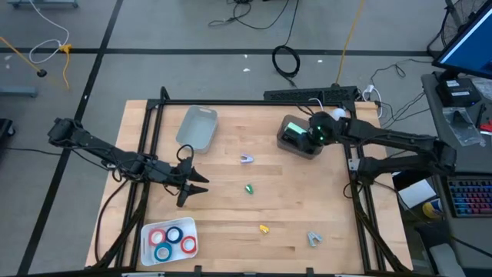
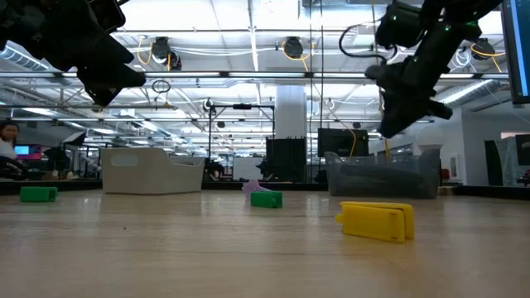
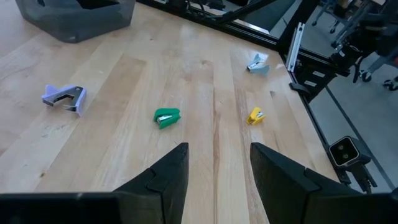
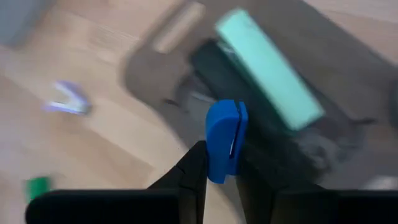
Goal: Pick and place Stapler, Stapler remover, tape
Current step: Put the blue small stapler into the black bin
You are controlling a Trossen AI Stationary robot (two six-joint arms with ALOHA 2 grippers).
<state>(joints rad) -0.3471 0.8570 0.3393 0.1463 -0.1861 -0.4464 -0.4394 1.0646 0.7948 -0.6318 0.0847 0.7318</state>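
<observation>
My right gripper (image 4: 217,163) is shut on a small blue stapler (image 4: 225,140) above a dark bin (image 1: 286,143) at the far right, in which a mint-green stapler (image 4: 267,68) lies. My left gripper (image 3: 217,155) hangs open over the table's left middle (image 1: 196,185), holding nothing. A purple staple remover (image 1: 246,158), a small green stapler (image 1: 249,187), a small yellow stapler (image 2: 377,222) and a pale blue staple remover (image 1: 314,238) lie flat on the wood. Red and blue rolls of tape (image 1: 175,235) lie in a white tray (image 1: 146,231) at the near left. My right gripper pinches the lower end (image 4: 217,174) of the small blue stapler between its two fingers. The fingers slant down toward the dark bin. The stapler stands out past the fingertips along their line, lifted clear above the bin.
A light grey bin (image 1: 198,127) stands at the far left of the table. A black frame (image 1: 154,115) runs along the table's edges. Bare wood lies between the small things in the middle.
</observation>
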